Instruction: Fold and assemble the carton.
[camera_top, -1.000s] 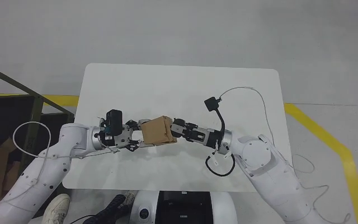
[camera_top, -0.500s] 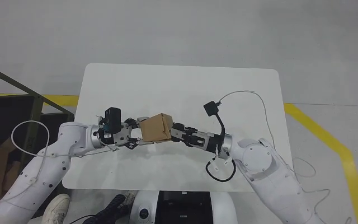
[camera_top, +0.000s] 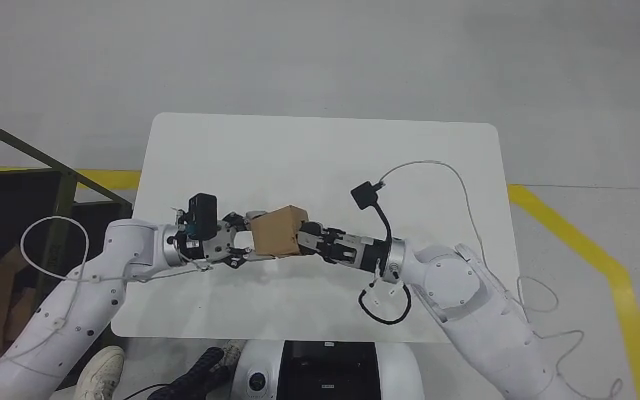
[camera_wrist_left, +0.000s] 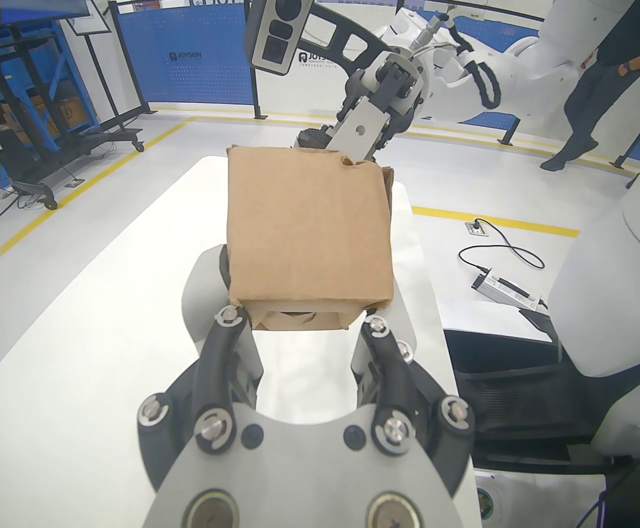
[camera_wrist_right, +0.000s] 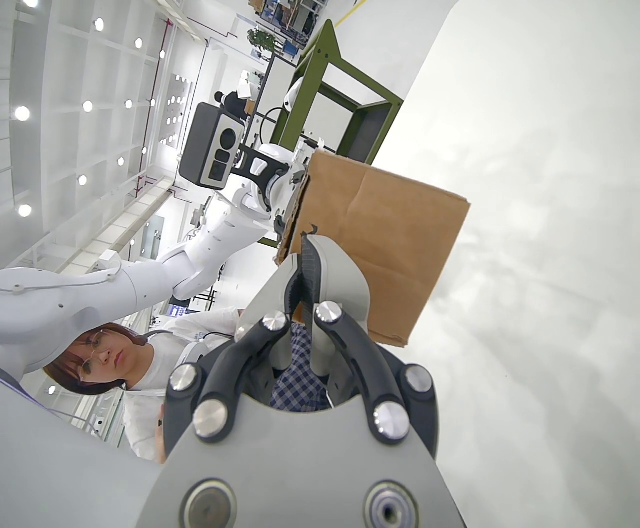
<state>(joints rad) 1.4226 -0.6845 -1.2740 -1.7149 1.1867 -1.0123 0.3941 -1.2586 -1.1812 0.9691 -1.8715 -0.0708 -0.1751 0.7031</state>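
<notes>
Your left hand (camera_wrist_left: 302, 320) clamps the near, open end of the carton (camera_wrist_left: 307, 225) between its fingers, holding it over the surface (camera_wrist_left: 100, 310). Treat it as light, thin cardboard. It is likely stiff along the creases and easily crushed across the walls, so grip at edges and corners. Its brown faces show no label or writing. At the far edge, your right hand (camera_wrist_right: 303, 250) is pressed together, pinching the carton's rim.

Carton (camera_top: 278, 232): plain brown. Table (camera_top: 400, 150): white. L gripper (camera_wrist_left: 300, 320): black + grey, silver screws. R gripper (camera_wrist_right: 302, 270): same. Floor (camera_top: 300, 50): grey w/ yellow stripe (camera_top: 565, 233). Rack (camera_wrist_right: 327, 45) by table: dark green. Thin wire (camera_top: 472, 190) on table: white.
</notes>
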